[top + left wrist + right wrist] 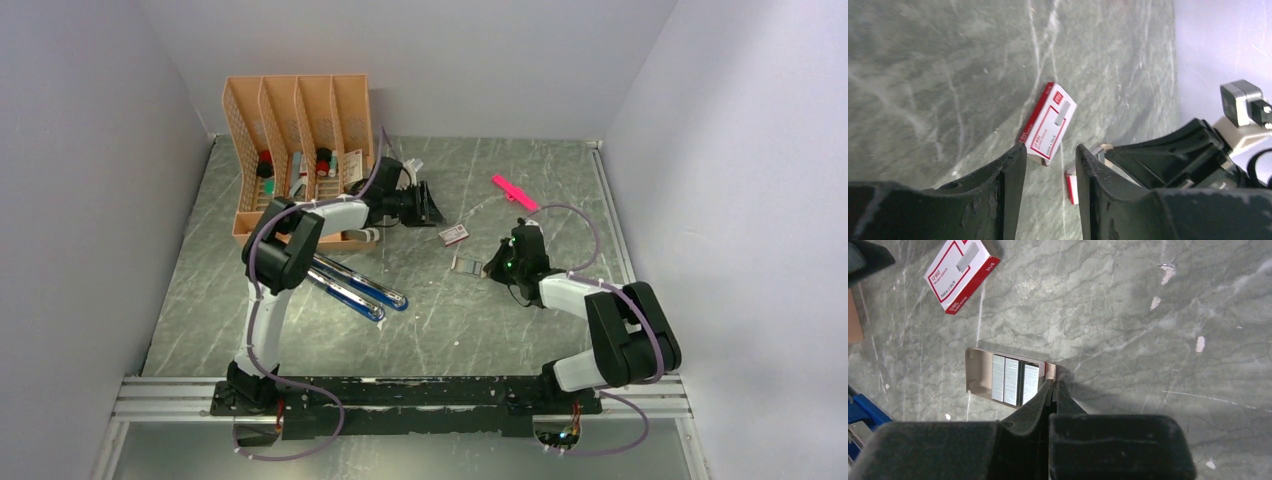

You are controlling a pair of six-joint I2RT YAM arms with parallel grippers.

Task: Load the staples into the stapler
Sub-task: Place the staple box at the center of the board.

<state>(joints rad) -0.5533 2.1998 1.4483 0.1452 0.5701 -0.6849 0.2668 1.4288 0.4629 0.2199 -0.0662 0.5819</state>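
Note:
The staples (1010, 374) lie as silvery strips in an open cardboard tray (976, 374) on the table; the tray also shows in the top view (466, 265). My right gripper (1054, 383) is shut on the tray's right end wall, low at the table (492, 266). The box's red-and-white sleeve (453, 235) lies just behind the tray and shows in both wrist views (1050, 122) (960, 270). The blue-and-silver stapler (355, 285) lies opened to the left. My left gripper (432, 205) is open and empty, above the table behind the sleeve (1050, 150).
An orange desk organizer (295, 150) with several small items stands at the back left, beside my left arm. A bright pink plastic stick (515, 192) lies at the back right. Grey walls close in the table on three sides.

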